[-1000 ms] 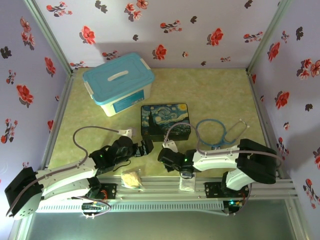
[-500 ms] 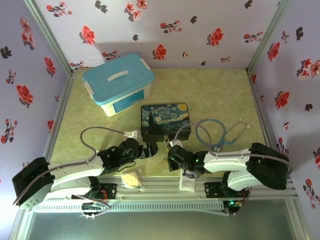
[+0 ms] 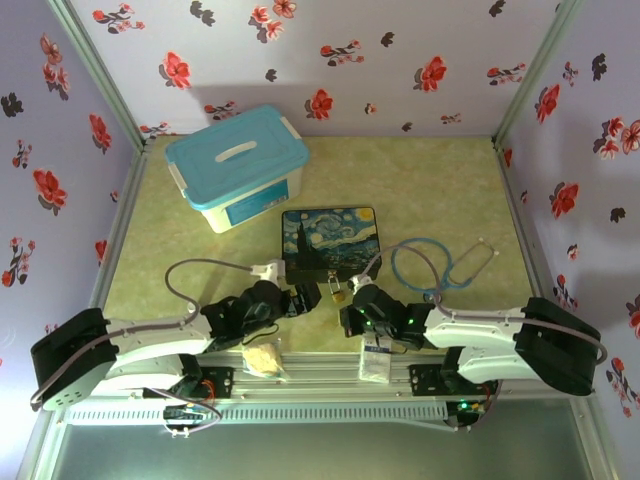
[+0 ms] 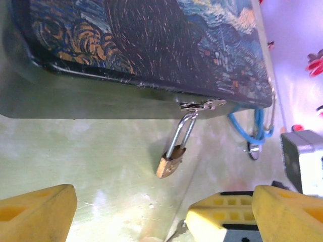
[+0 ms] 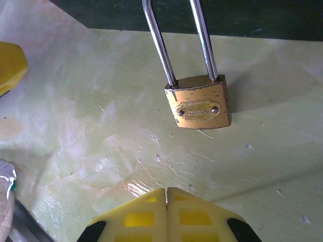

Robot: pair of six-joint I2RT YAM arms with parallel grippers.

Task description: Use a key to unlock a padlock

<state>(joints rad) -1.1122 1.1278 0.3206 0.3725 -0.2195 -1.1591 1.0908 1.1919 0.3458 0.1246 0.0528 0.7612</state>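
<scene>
Both arms have shifted to the right since a second ago, and the padlock (image 5: 199, 108), hidden then, now shows between them. Nearest me, the right claw (image 5: 166, 212) has its fingers pressed together. From the left wrist a thin sliver pokes out of its tip, which I take to be the key (image 4: 175, 233). The left claw (image 4: 161, 214) stands wide apart and empty. Just beyond, the padlock's body lies flat on the worktop (image 5: 75, 111), label up, its bottom edge facing the right claw. Its shackle runs back to the hasp on the tin (image 4: 151, 50). I cannot see the keyhole. The lock is loose and would likely skid from a push, so the left claw should pinch the body first. Then the key goes in slowly, straight along the shackle's line.
</scene>
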